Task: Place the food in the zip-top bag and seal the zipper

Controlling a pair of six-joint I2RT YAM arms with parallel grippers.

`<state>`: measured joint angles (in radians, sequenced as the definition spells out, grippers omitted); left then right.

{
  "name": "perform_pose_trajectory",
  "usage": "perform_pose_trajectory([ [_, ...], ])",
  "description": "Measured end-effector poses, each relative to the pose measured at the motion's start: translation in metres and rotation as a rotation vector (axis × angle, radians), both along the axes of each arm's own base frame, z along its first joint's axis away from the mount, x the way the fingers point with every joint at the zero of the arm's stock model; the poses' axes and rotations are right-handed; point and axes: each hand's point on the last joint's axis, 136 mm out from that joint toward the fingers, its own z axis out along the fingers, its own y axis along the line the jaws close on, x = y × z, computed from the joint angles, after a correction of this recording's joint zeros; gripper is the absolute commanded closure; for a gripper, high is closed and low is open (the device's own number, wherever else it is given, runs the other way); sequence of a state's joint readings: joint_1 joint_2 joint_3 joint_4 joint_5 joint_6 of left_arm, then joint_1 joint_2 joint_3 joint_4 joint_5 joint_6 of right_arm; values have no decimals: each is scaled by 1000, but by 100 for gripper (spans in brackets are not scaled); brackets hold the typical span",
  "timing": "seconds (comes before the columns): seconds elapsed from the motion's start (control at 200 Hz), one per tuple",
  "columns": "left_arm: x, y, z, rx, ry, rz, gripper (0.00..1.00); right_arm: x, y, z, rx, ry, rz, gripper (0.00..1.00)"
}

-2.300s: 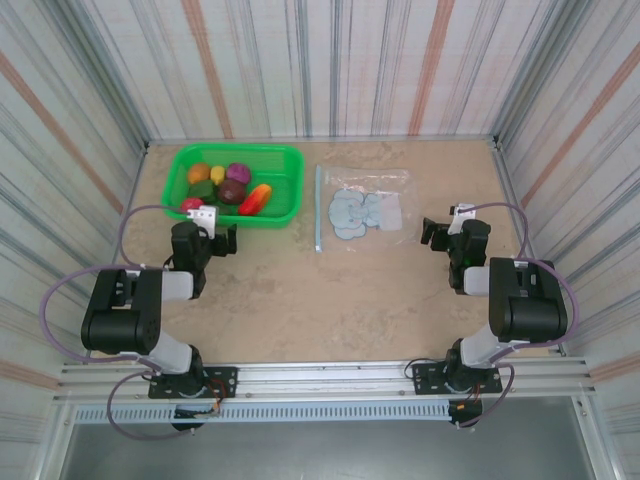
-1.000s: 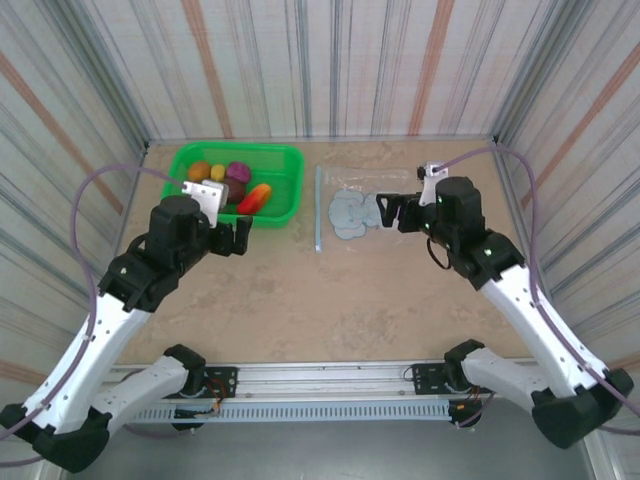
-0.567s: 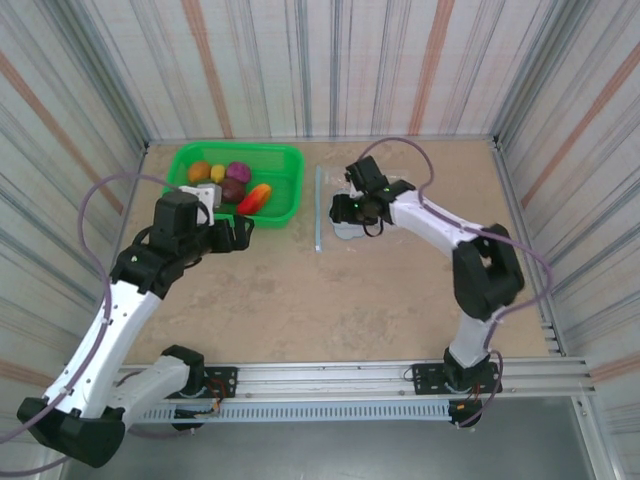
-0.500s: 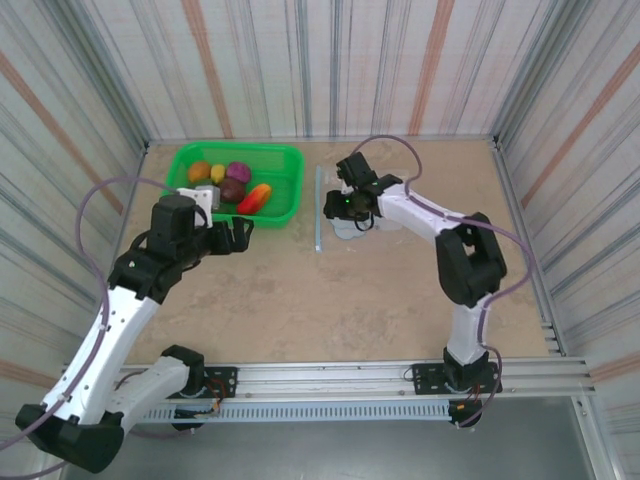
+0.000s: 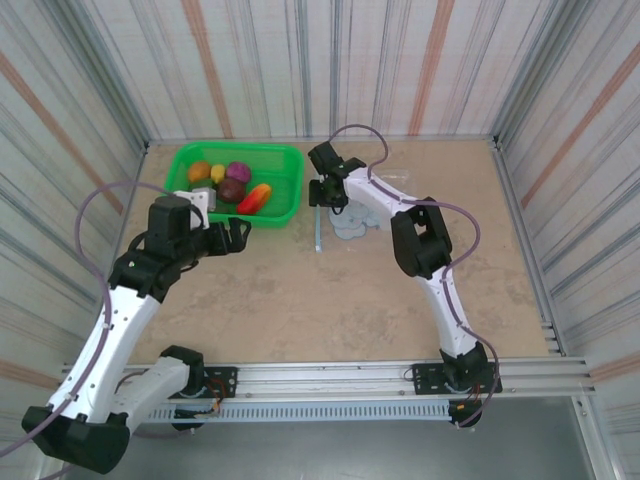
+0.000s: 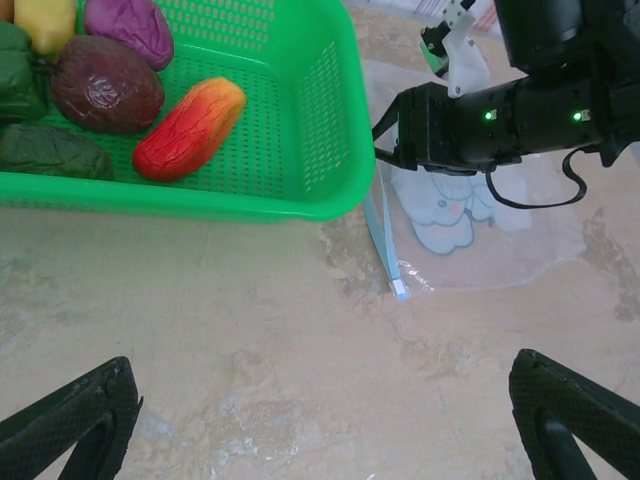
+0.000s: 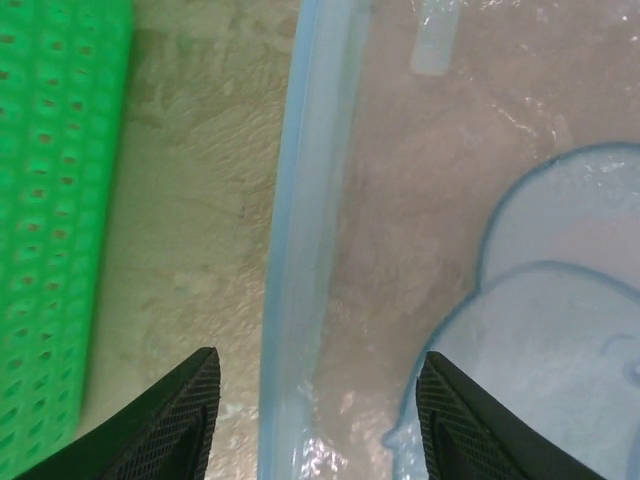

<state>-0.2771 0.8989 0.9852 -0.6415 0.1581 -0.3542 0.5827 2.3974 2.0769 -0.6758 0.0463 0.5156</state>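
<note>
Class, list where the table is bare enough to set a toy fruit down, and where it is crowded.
Bare: the wide near half of the table, from green basket and zip-top bag to the near edge; also the strip between bag and right wall. Crowded: the narrow gap between basket and zipper, where the right gripper hovers.

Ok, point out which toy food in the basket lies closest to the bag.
The long red-and-orange piece, nearest the green basket wall that faces the zip-top bag. The maroon piece and purple piece sit farther from that wall.
</note>
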Motion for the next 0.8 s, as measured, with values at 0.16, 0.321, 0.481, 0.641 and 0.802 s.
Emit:
perform_pose_trajectory([
  [0.16, 4, -2, -4, -24, 22, -2, 1, 1, -6, -14, -63, 19, -8, 67],
  [0.321, 6, -2, -8, -31, 40, 0, 1, -4, -10, -18, -101, 32, 6, 82],
  [0.481, 8, -1, -11, -29, 49, 5, 1, -5, -11, -19, -103, 31, 8, 95],
  [0.641, 10, -1, -14, -26, 61, 5, 1, -19, -19, -21, -100, 55, 15, 99],
  [0.802, 11, -4, -19, -30, 80, -5, 1, -35, -33, -14, -48, 74, 13, 100],
])
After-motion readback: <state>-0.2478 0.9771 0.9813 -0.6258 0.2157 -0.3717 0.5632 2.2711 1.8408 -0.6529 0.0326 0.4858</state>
